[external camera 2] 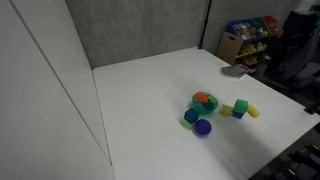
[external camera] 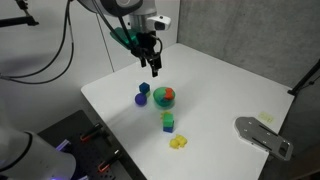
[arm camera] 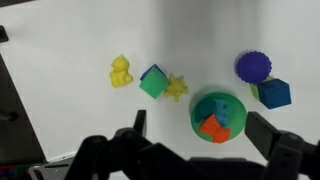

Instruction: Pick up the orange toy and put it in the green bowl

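The orange toy (arm camera: 212, 128) lies inside the green bowl (arm camera: 197, 108) on the white counter (external camera: 220, 85) — a blue block (arm camera: 273, 94) just beside the bowl. The gripper (external camera: 154, 68) hangs above, jaws spread wide, holding nothing.

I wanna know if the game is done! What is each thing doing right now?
green bowl: upright on the table, holding the orange toy.
orange toy: lying inside the bowl.
gripper: open, empty, above the table.
blue block: on a lime-green block beside the bowl.
yellow toy: loose on the table.
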Action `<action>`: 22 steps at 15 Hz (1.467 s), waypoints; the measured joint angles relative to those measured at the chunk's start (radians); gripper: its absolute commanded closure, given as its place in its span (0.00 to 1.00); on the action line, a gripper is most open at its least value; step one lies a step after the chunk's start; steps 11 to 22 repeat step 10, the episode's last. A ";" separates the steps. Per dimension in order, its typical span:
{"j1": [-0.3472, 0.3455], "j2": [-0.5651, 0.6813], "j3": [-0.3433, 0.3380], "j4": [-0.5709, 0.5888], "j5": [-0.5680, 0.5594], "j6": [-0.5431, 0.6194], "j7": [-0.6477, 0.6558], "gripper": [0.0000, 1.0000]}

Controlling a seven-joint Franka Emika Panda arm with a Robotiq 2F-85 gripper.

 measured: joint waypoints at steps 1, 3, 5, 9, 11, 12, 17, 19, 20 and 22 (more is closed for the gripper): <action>-0.004 -0.033 0.001 0.000 0.006 -0.038 -0.025 0.00; -0.010 -0.090 0.003 0.002 0.019 -0.102 -0.049 0.00; -0.014 -0.130 0.007 0.006 0.035 -0.147 -0.050 0.00; -0.022 -0.155 0.019 0.009 0.043 -0.172 -0.050 0.00; -0.024 -0.155 0.021 0.009 0.043 -0.172 -0.050 0.00; -0.024 -0.155 0.021 0.009 0.043 -0.172 -0.050 0.00; -0.024 -0.155 0.021 0.009 0.043 -0.172 -0.050 0.00; -0.024 -0.155 0.021 0.009 0.043 -0.172 -0.050 0.00; -0.024 -0.155 0.021 0.009 0.043 -0.172 -0.050 0.00; -0.024 -0.155 0.021 0.009 0.043 -0.172 -0.050 0.00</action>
